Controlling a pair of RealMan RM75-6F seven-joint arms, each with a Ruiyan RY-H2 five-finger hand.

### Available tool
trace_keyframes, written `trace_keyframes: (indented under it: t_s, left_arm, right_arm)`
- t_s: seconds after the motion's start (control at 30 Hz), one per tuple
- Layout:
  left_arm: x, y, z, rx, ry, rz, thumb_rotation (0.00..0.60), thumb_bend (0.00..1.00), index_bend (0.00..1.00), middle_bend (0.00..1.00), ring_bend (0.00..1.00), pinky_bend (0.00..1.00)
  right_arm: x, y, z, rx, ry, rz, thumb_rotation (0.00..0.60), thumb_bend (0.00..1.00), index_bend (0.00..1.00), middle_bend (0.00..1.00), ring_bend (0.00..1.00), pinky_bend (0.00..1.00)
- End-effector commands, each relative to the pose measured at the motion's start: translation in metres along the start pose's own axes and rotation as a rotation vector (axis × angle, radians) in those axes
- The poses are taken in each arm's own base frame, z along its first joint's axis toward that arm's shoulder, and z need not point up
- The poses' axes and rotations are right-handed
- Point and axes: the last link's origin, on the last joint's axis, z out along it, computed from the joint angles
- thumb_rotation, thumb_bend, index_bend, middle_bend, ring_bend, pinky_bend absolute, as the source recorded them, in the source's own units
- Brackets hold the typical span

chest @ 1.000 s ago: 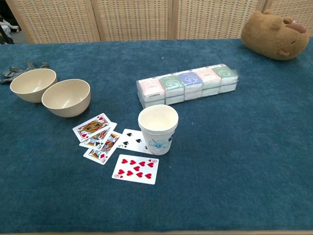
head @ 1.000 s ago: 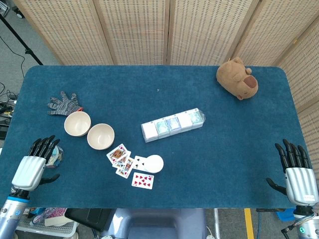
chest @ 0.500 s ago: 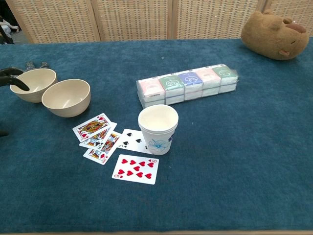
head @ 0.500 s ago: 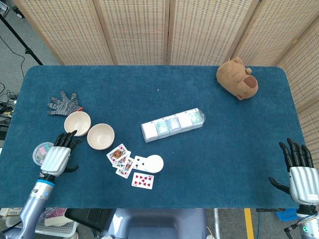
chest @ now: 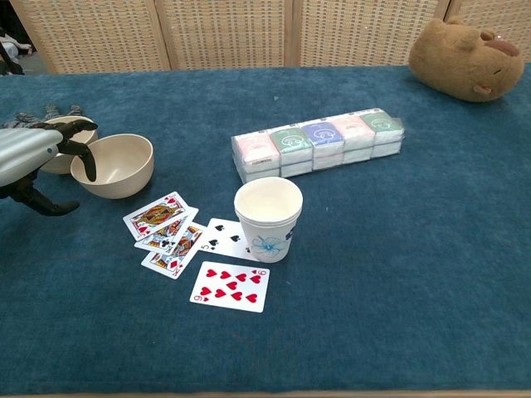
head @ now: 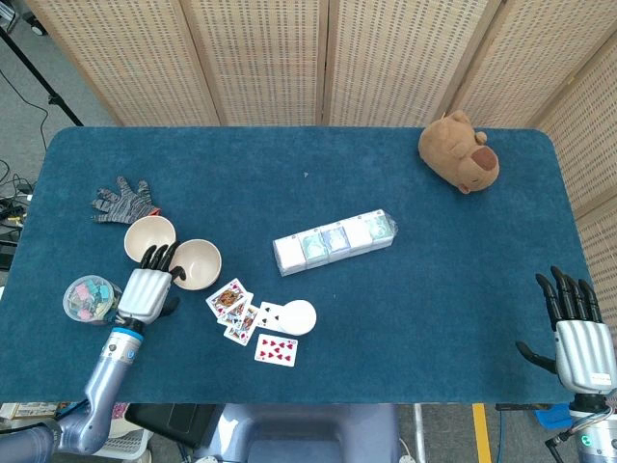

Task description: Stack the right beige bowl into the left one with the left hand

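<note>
Two beige bowls sit side by side at the table's left. The right bowl (head: 200,262) (chest: 118,164) stands upright and empty. The left bowl (head: 147,235) (chest: 55,141) is partly hidden behind my left hand in the chest view. My left hand (head: 147,287) (chest: 33,157) hovers just in front of both bowls, fingers apart and empty, its fingertips (chest: 86,166) at the right bowl's near-left rim. My right hand (head: 576,334) hangs off the table's front right corner, fingers spread, holding nothing.
Playing cards (head: 247,321) (chest: 187,246) and a paper cup (head: 298,316) (chest: 268,220) lie right of the bowls. A striped glove (head: 123,201), a tissue pack row (head: 334,241) (chest: 319,145), a plush toy (head: 460,150) (chest: 466,58) and a clip jar (head: 90,297) are also there.
My left hand has moved right and forward from the table's left edge, uncovering the clip jar, and now reaches the bowls. My right hand has barely shifted.
</note>
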Motion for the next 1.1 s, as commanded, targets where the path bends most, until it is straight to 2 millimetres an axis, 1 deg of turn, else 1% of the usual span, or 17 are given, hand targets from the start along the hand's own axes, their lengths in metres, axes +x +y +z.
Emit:
trace_keyframes:
  t_s: [0.03,0.13,0.23,0.37,0.53,0.67,0.77,0.9,1.03,1.1]
  left_arm:
    - [-0.001,0.003,0.003,0.006,0.02,0.003,0.6,0.35,0.53,0.0,0.0,0.0]
    - [-0.002,0.004,0.003,0.013,0.03,-0.004,0.6,0.39,0.56,0.0,0.0,0.0]
    - [-0.002,0.003,0.004,0.02,0.039,-0.01,0.6,0.43,0.58,0.0,0.0,0.0]
    - [0.0,0.001,0.005,0.026,0.047,-0.013,0.6,0.44,0.6,0.0,0.0,0.0]
    - [0.002,0.0,0.005,0.026,0.057,-0.004,0.6,0.45,0.68,0.0,0.0,0.0]
    - [0.007,0.002,0.005,0.019,0.078,-0.011,0.6,0.45,0.69,0.0,0.0,0.0]
    - [0.014,0.001,0.005,0.016,0.105,-0.011,0.6,0.46,0.7,0.0,0.0,0.0]
    - [0.037,-0.007,0.008,0.033,0.165,-0.016,0.6,0.47,0.7,0.0,0.0,0.0]
    - [0.053,-0.023,0.01,0.075,0.189,-0.031,0.6,0.47,0.71,0.0,0.0,0.0]
    - [0.057,-0.032,0.011,0.096,0.191,-0.042,0.6,0.47,0.71,0.0,0.0,0.0]
  right_arm:
    - [0.0,0.0,0.0,-0.001,0.0,0.002,0.6,0.0,0.0,0.0,0.0,0.0]
    - [-0.001,0.001,0.0,-0.001,-0.004,0.003,0.6,0.0,0.0,0.0,0.0,0.0]
    - [-0.001,0.002,0.0,-0.003,-0.006,0.0,0.6,0.0,0.0,0.0,0.0,0.0]
    - [-0.001,0.002,0.0,-0.002,-0.009,0.001,0.6,0.0,0.0,0.0,0.0,0.0]
    - [-0.002,0.001,0.0,0.0,-0.01,0.002,0.6,0.0,0.0,0.0,0.0,0.0]
    - [-0.002,0.002,0.0,-0.001,-0.01,0.002,0.6,0.0,0.0,0.0,0.0,0.0]
    - [-0.002,0.001,0.0,-0.002,-0.011,0.002,0.6,0.0,0.0,0.0,0.0,0.0]
    - [-0.003,0.001,0.0,-0.001,-0.011,0.005,0.6,0.0,0.0,0.0,0.0,0.0]
    - [-0.003,0.001,0.0,-0.001,-0.011,0.004,0.6,0.0,0.0,0.0,0.0,0.0]
    - [-0.004,0.0,0.0,0.0,-0.013,0.003,0.6,0.0,0.0,0.0,0.0,0.0]
